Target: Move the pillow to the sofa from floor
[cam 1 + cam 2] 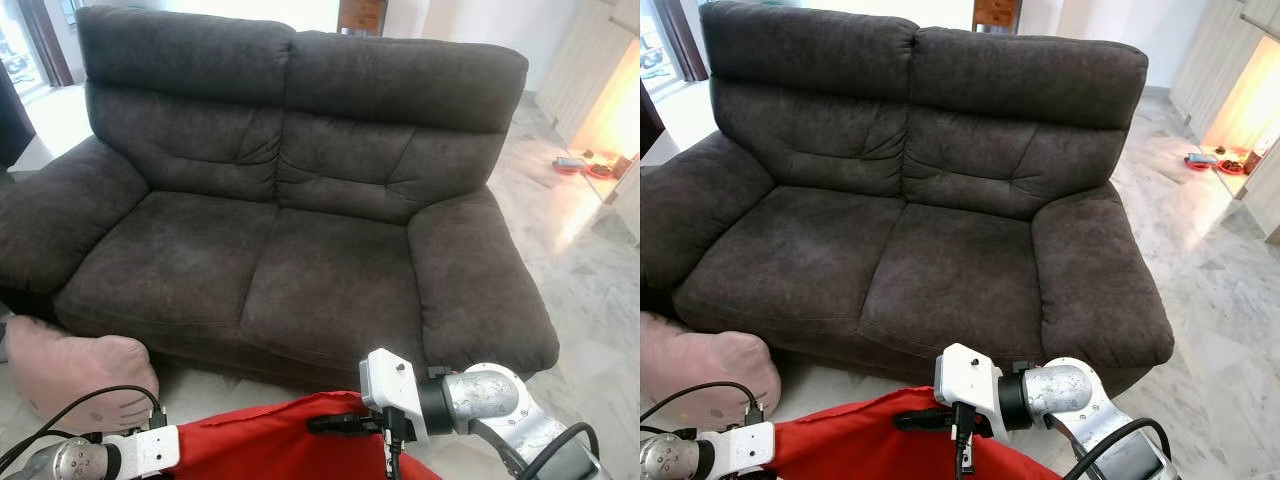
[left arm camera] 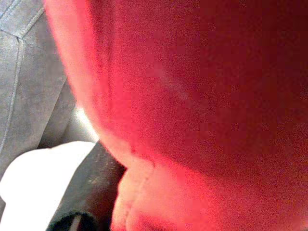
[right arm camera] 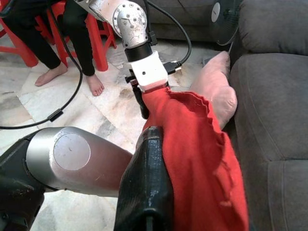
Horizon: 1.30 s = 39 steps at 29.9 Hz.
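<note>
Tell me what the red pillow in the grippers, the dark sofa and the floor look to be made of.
Red pillow: woven cloth, matte, with a frayed, wrinkled edge. Dark grey-brown sofa: soft suede-like or microfibre upholstery, going by its mottled nap and stitched seams. Floor: polished marble or marble-look tile, glossy with pale veining. Left gripper and right gripper hold the pillow between them.

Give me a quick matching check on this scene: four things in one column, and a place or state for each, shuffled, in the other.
Things:
1. red pillow
2. pink pillow
3. dark grey sofa
4. person's bare feet

Places or states:
A. on the tiled floor beside red stool legs
B. held between the left gripper and the right gripper
C. seat cushions bare, straight ahead
D. on the floor against the sofa's front corner, on the robot's left

Pairs: 1-B, 2-D, 3-C, 4-A
</note>
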Motion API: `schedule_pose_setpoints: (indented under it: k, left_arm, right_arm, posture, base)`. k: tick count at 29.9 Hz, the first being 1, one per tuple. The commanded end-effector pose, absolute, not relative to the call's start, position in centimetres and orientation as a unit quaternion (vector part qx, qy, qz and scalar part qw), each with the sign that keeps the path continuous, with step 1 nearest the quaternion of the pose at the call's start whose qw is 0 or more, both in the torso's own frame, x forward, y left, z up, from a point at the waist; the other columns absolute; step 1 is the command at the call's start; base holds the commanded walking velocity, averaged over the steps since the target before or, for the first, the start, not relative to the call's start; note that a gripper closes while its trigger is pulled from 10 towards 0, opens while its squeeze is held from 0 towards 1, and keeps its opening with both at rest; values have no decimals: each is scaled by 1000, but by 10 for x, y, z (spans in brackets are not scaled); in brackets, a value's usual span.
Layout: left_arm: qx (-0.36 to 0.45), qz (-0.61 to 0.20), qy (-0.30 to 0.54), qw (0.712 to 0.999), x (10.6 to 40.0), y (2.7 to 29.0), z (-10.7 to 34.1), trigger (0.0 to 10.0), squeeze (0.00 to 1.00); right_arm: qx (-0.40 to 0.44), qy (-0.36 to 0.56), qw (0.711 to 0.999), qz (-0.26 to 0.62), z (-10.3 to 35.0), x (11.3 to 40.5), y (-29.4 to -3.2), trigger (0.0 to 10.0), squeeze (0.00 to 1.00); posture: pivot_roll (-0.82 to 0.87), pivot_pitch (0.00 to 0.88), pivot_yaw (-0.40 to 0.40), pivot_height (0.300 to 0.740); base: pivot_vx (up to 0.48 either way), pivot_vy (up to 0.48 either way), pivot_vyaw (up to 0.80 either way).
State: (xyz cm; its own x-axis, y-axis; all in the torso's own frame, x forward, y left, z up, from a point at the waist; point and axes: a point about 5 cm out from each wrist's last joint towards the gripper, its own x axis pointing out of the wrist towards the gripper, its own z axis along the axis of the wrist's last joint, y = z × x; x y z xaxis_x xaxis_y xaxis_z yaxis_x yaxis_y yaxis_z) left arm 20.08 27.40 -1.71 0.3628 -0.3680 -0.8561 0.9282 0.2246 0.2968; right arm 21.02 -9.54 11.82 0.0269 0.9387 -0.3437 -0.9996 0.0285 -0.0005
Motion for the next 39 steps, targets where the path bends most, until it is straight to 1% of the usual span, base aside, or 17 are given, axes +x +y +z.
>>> schedule_pose_setpoints:
  k: [1, 10, 20, 23, 29, 31, 34, 38, 39]
  left_arm:
    - [429, -475, 332, 693, 198, 271, -20, 0, 0]
    - [428, -487, 318, 692, 201, 261, -21, 0, 0]
    - [426, -493, 315, 690, 203, 258, -21, 0, 0]
    - [426, -495, 314, 689, 203, 257, -21, 0, 0]
    - [423, -498, 311, 690, 203, 254, -22, 0, 0]
    - [419, -500, 309, 692, 203, 253, -21, 0, 0]
    - [404, -501, 297, 705, 206, 247, -20, 0, 0]
    - [407, -500, 281, 711, 210, 244, -16, 0, 0]
    - [413, -497, 264, 716, 215, 241, -13, 0, 0]
  right_arm:
    - [-123, 75, 703, 696, 135, 209, -90, 10000, 0]
    - [-123, 75, 703, 697, 135, 210, -88, 10000, 0]
    - [-128, 80, 707, 691, 132, 210, -89, 10000, 0]
    - [-129, 75, 714, 685, 133, 212, -89, 10000, 0]
    - [-131, 78, 716, 681, 131, 213, -90, 10000, 0]
    - [-132, 81, 715, 681, 130, 212, -91, 10000, 0]
    - [-132, 85, 716, 680, 127, 212, -91, 10000, 0]
    - [-136, 81, 725, 671, 127, 214, -92, 10000, 0]
    - [-140, 77, 732, 662, 127, 217, -93, 10000, 0]
  posture:
    - [89, 0, -68, 740]
    - [87, 0, -68, 740]
    - [82, 0, -64, 740]
    - [83, 0, -64, 740]
    - [82, 0, -64, 740]
    - [82, 0, -64, 740]
    - [83, 0, -64, 740]
    - [85, 0, -65, 740]
    - [85, 0, -65, 740]
  base:
    - [0, 0, 0]
    - [0, 0, 0]
    - [0, 0, 0]
    - [0, 0, 0]
    - [0, 0, 0]
    - [0, 0, 0]
    - [0, 0, 0]
    - [0, 0, 0]
    - [0, 0, 0]
